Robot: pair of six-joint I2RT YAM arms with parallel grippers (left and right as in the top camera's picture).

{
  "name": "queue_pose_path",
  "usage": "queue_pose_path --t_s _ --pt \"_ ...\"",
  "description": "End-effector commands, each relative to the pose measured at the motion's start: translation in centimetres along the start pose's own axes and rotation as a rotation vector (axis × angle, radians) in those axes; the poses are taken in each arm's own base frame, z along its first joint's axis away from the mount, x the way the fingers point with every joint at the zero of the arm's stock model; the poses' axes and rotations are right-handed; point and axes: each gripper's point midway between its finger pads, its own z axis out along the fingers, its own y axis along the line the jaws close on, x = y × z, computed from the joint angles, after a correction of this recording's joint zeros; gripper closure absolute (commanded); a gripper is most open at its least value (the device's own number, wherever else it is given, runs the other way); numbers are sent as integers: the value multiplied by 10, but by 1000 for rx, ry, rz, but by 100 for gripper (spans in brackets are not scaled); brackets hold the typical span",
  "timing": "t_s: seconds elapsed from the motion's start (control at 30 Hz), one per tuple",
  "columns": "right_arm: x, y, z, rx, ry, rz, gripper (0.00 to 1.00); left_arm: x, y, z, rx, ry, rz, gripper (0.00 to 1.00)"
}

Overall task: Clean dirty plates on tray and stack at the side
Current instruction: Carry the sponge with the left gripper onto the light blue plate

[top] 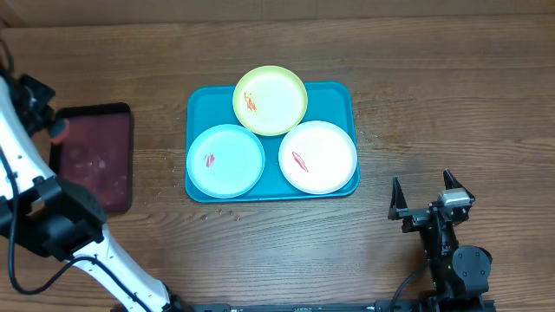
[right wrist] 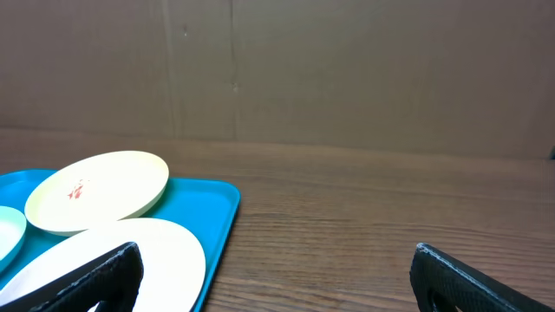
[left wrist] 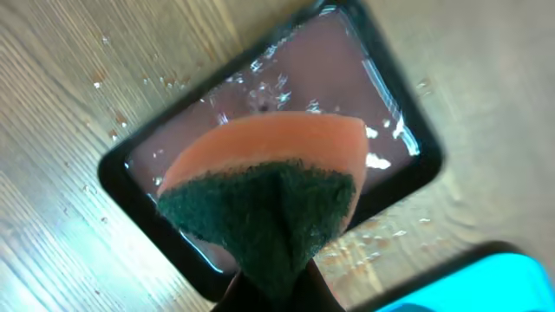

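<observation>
I am holding the sponge (left wrist: 260, 191) in my left claw (left wrist: 269, 295). The claw is pinching it tight at the bottom, with the green scratchy side facing the wrist camera and the orange side behind. I am keeping it over the small dark red tray (top: 95, 160) by the left edge of the table (top: 434, 87). That tray has shiny water (left wrist: 260, 87) in it, so I think this is where the sponge gets wet before the scrubbing.

The big blue tray (top: 199, 104) is sitting in the middle of the table, a little nearer the far edge. All three plates are on it, and none is stacked at the side yet. The yellow-green plate (top: 270, 100) is at the far edge of the tray, poking out over its rim. The light blue plate (top: 225, 160) is filling the near left corner, and the white plate (top: 318, 156) is filling the near right corner. Each one is showing a red smear, so I judge the cleaning is not yet done.

My right claw (top: 423, 195) is waiting near the table's near right corner, just past the big tray. Its two fingers are spread wide and holding nothing. I think it is parked there so it can grab a plate and hold it steady while the sponge rubs. The light blue plate is closest to the sponge, so it looks like a good one to start with.
</observation>
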Motion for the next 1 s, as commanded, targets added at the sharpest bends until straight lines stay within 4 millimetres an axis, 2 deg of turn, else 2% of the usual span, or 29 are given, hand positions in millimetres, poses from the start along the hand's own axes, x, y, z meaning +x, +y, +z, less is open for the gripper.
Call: queue_pose_path --t_s 0.0,0.03,0.1,0.2,0.33,0.47,0.53,0.6,0.63,0.67,0.77,0.83,0.9,0.97 --pt "2 -3 0 13 -5 -4 0 23 6 52 -106 82 60 96" --pt "2 -3 0 13 -5 -4 0 28 8 68 -122 99 94 96" --pt "2 -3 0 13 -5 -4 0 40 15 85 -152 137 116 96" --pt "2 -3 0 13 -5 -4 0 40 22 81 -161 149 93 96" --pt "2 -3 0 13 -5 -4 0 21 27 23 -127 88 62 96" --pt "2 -3 0 13 -5 -4 0 12 23 -33 -76 -9 64 96" --pt "2 -3 0 13 -5 -4 0 11 24 -44 -87 -42 95 96" --pt "2 -3 0 13 -5 -4 0 14 30 -37 -135 -33 90 95" --pt "2 -3 0 13 -5 -4 0 17 31 -27 -154 -13 82 96" --pt "2 -3 0 13 -5 -4 0 23 29 0 -170 31 78 95" --pt "2 -3 0 13 -5 -4 0 38 22 51 -153 100 82 96" --pt "2 -3 0 13 -5 -4 0 51 21 76 -147 145 94 96" --pt "2 -3 0 13 -5 -4 0 57 23 82 -150 167 93 96" --pt "2 -3 0 13 -5 -4 0 54 22 75 -143 156 102 96"
